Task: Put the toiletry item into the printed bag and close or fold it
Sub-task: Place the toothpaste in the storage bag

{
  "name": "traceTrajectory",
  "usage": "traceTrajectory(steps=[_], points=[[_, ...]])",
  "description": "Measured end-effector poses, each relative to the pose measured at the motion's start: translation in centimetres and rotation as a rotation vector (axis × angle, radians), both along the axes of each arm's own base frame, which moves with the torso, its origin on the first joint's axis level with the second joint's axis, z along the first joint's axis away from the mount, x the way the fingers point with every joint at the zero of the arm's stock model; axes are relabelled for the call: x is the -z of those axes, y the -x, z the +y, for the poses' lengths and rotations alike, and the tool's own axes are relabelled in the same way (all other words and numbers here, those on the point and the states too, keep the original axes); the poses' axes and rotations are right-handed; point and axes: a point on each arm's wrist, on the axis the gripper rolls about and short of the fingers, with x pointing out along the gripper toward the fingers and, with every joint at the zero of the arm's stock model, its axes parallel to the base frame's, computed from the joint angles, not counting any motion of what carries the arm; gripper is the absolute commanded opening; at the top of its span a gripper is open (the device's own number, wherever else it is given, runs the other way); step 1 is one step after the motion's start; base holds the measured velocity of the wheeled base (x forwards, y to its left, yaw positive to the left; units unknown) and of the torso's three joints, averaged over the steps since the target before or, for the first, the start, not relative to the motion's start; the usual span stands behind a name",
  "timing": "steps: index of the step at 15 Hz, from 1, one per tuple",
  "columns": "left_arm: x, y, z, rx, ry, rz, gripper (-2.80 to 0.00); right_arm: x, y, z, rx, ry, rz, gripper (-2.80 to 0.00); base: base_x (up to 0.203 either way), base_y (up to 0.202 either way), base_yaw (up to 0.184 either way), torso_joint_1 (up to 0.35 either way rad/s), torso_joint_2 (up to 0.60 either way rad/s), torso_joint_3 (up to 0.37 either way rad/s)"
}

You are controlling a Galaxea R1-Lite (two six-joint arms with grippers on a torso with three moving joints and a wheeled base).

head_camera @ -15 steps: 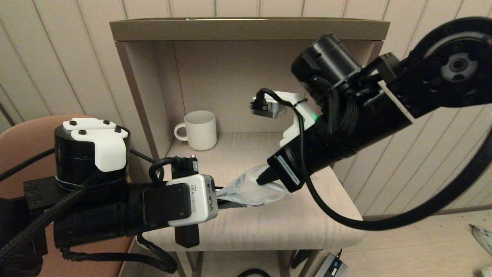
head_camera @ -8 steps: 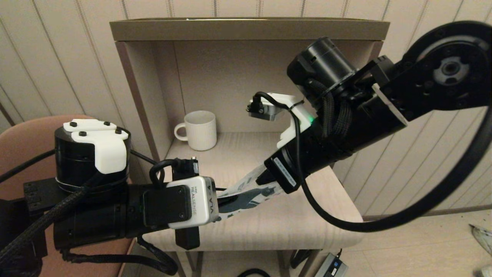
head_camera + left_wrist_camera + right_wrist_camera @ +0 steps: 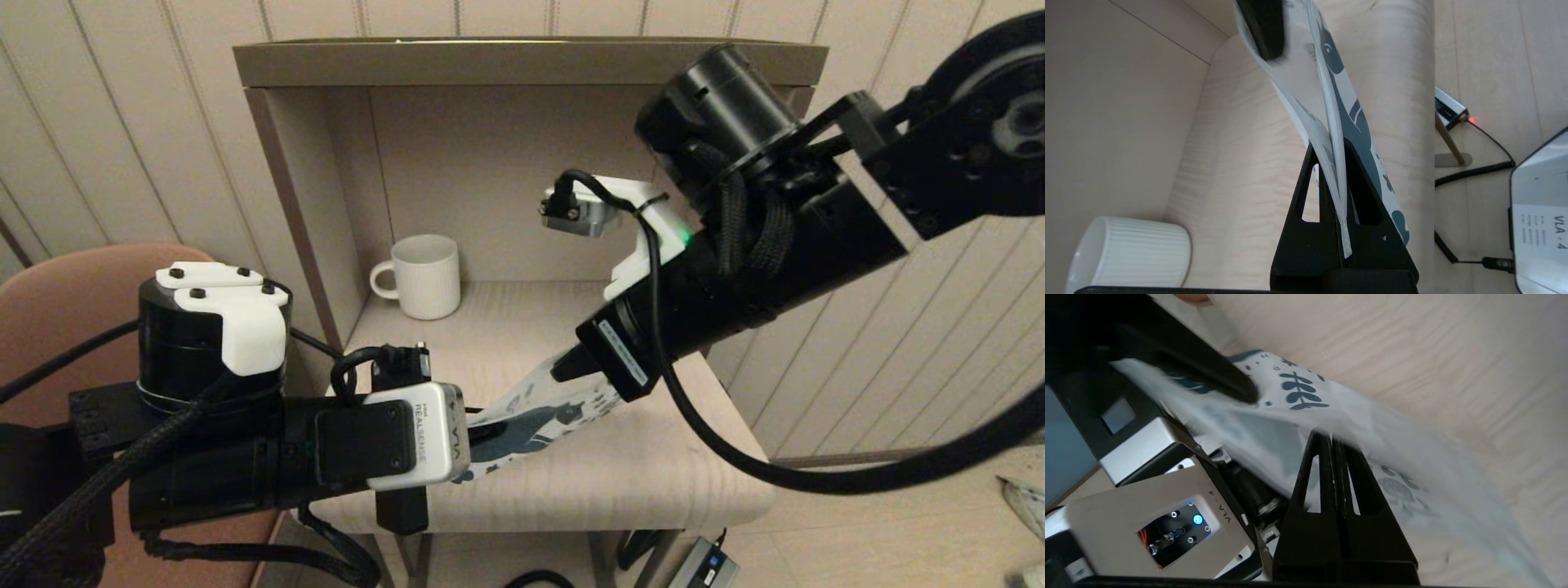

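Left claw at the near-left edge of the bench, clamped on one end of the printed bag. Bag is stretched between both claws, lifted off the bench surface, horse print facing up and out. Right claw further in, clamped on the opposite end of the bag, arm coming in from the right. White ribbed mug at the back left of the alcove, well apart from the bag.

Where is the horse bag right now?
In the head view, the printed bag hangs stretched between the left gripper and right gripper, above the table's front, nearer than the mug.
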Motion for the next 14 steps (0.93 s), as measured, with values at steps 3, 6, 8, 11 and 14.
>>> traceTrajectory(steps=[3,6,8,11,14], points=[[0.2,-0.1,-0.1,0.0,-0.006,0.008,-2.8,-1.0,0.7,-0.7,0.002,-0.021,-0.021,-2.8,0.0,0.0,0.0,0.0,0.0,0.0],[0.3,-0.1,-0.1,0.003,-0.006,0.011,-2.8,-1.9,1.3,-1.5,0.009,-0.04,-0.04,-2.8,0.0,0.0,0.0,0.0,0.0,0.0],[0.2,-0.2,-0.1,0.006,-0.001,0.015,-2.8,-2.4,1.7,-2.1,0.016,-0.05,-0.052,-2.8,0.0,0.0,0.0,0.0,0.0,0.0],[0.0,-0.3,-0.3,-0.004,0.026,0.049,-2.8,-3.1,2.0,-3.7,0.052,-0.063,-0.065,-2.8,0.0,0.0,0.0,0.0,0.0,0.0],[-0.6,-0.7,-0.7,-0.01,0.099,0.146,-2.8,-3.7,2.1,-5.8,0.108,-0.075,-0.08,-2.8,0.0,0.0,0.0,0.0,0.0,0.0]])
